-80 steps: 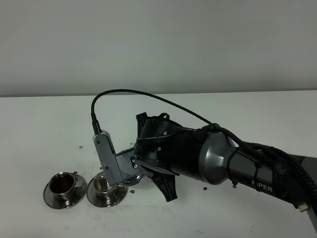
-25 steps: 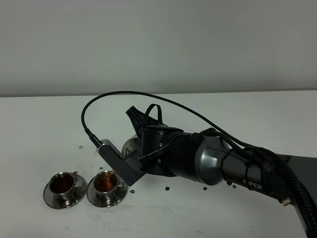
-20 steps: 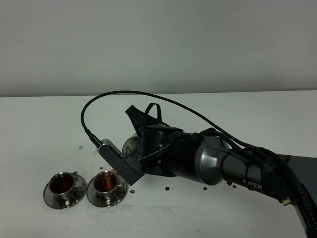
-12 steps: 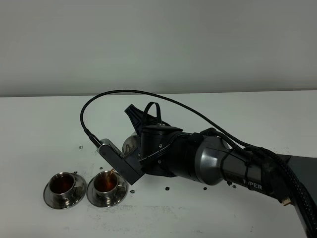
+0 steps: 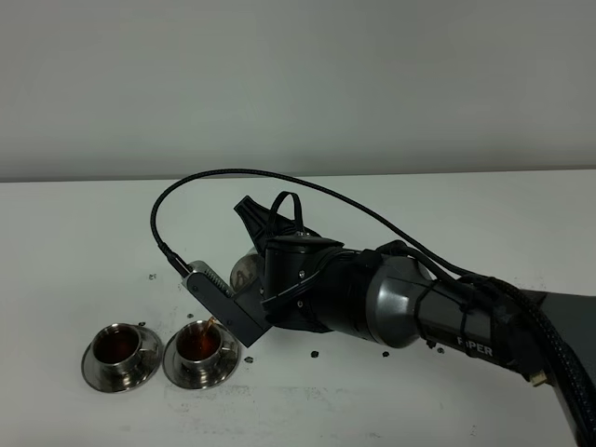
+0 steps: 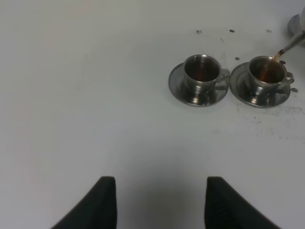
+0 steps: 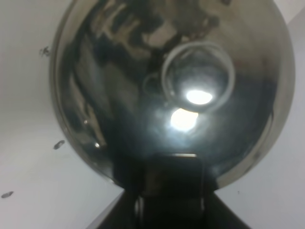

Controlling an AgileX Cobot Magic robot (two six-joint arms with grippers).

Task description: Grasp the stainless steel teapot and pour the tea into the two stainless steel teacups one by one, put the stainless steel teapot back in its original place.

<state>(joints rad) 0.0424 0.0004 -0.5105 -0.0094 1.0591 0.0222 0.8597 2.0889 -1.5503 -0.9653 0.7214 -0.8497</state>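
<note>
My right gripper [image 5: 259,285] is shut on the stainless steel teapot [image 5: 244,270] and holds it tilted above the table; its shiny body fills the right wrist view [image 7: 171,86]. A thin stream of tea [image 6: 278,55] runs from the spout [image 6: 298,38] into the right teacup [image 5: 197,343], which holds reddish-brown tea. The left teacup [image 5: 116,346] also holds tea. Both stand on saucers, side by side, and also show in the left wrist view: the left teacup [image 6: 202,71] and the right teacup [image 6: 267,74]. My left gripper [image 6: 159,202] is open and empty, well short of the cups.
The white table [image 5: 466,205] ends at the wall behind. Small dark specks [image 5: 315,353] lie scattered around the cups and under the arm. My right arm [image 5: 447,317] stretches across the right half of the table.
Since 3.2 s ago the right wrist has rolled and tipped the teapot, and the right teacup has filled with tea. Over the last second the pose has hardly changed while tea keeps flowing.
</note>
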